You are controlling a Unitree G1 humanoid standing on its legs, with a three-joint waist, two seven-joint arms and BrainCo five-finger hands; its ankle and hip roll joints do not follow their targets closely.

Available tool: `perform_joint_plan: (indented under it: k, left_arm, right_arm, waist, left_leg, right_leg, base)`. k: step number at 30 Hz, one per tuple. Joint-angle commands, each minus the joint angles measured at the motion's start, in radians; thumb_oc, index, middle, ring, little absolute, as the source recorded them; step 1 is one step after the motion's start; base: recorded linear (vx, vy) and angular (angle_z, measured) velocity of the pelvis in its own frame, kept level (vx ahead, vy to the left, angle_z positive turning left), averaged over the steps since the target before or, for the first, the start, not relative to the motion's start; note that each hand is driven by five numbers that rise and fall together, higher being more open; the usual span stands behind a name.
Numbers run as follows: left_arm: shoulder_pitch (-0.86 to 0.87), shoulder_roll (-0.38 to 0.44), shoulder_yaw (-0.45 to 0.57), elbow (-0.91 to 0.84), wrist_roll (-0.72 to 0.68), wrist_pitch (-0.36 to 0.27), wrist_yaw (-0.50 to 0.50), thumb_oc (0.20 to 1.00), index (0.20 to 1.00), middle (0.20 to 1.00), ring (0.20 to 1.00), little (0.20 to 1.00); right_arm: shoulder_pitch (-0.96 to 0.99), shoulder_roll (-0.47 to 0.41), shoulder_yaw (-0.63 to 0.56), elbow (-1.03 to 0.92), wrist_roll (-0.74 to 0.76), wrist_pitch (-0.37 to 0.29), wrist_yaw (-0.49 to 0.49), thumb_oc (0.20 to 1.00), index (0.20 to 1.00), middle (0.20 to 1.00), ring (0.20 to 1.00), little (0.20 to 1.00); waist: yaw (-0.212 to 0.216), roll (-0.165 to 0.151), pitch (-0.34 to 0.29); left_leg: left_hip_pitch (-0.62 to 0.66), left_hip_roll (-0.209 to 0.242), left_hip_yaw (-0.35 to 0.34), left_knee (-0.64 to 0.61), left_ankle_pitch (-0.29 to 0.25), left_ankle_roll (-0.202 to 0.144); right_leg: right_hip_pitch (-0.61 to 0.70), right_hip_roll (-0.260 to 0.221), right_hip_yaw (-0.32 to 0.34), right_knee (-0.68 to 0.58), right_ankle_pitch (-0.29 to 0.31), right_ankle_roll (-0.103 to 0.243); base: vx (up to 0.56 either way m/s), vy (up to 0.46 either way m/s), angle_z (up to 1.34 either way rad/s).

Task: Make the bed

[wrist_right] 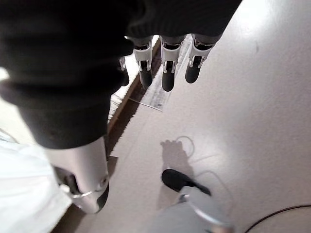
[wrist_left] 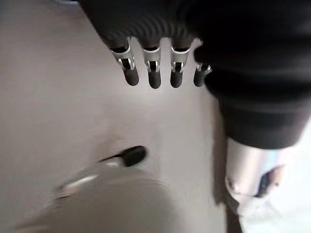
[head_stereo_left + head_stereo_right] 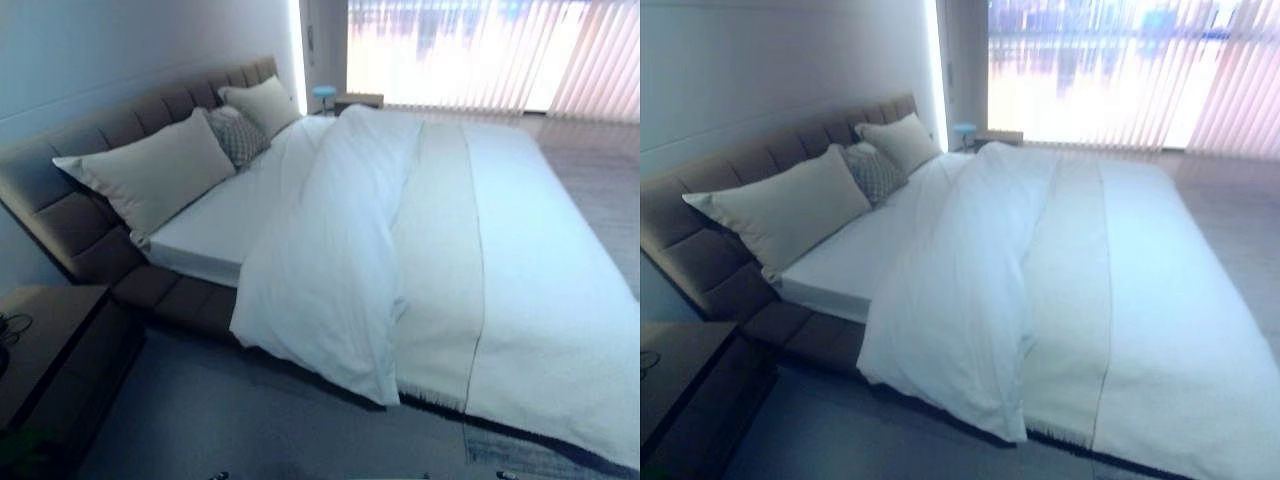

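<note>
The bed fills both eye views. Its white duvet [image 3: 330, 260] lies folded back in a thick bunch down the middle and hangs over the near side, leaving the bare sheet [image 3: 210, 225] uncovered near the pillows. A beige blanket [image 3: 440, 250] runs beside the fold. A large beige pillow [image 3: 155, 170], a patterned cushion [image 3: 238, 135] and a second beige pillow [image 3: 262, 100] lean on the padded headboard [image 3: 60, 215]. My left hand [image 2: 154, 73] hangs over the floor with relaxed fingers and holds nothing. My right hand [image 1: 167, 73] hangs the same way beside the bed's edge.
A dark nightstand [image 3: 45, 335] stands at the near left by the headboard. Another nightstand [image 3: 358, 100] sits at the far side. Vertical blinds [image 3: 480, 50] cover the window behind the bed. Grey floor [image 3: 220, 420] runs along the near side.
</note>
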Motion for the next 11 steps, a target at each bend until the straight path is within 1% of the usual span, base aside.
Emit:
perform_joint_plan:
  k: [1, 11]
  left_arm:
    - [-0.064, 0.005, 0.03, 0.009, 0.016, -0.007, -0.007, 1.0, 1.0, 1.0, 1.0, 1.0]
    - [-0.047, 0.002, 0.061, 0.062, 0.016, 0.008, -0.033, 1.0, 1.0, 1.0, 1.0, 1.0]
  right_arm:
    - [-0.078, 0.012, 0.011, 0.011, -0.021, 0.004, 0.012, 1.0, 1.0, 1.0, 1.0, 1.0]
    - [-0.082, 0.025, 0.066, 0.035, -0.105, 0.019, 0.033, 1.0, 1.0, 1.0, 1.0, 1.0]
  waist:
    - [-0.013, -0.021, 0.047]
    - [-0.01, -0.027, 0.033]
  left_leg:
    - [0.035, -0.1, 0.043, 0.006, -0.029, 0.01]
    - [0.064, -0.101, 0.054, 0.006, -0.042, 0.014]
  right_leg:
    - [0.071, 0.021, 0.005, -0.053, 0.004, 0.056]
    - [0.108, 0.026, 0.013, -0.065, -0.001, 0.053]
  base:
    - [0.01, 0.018, -0.03]
    - [0.02, 0.005, 0.01]
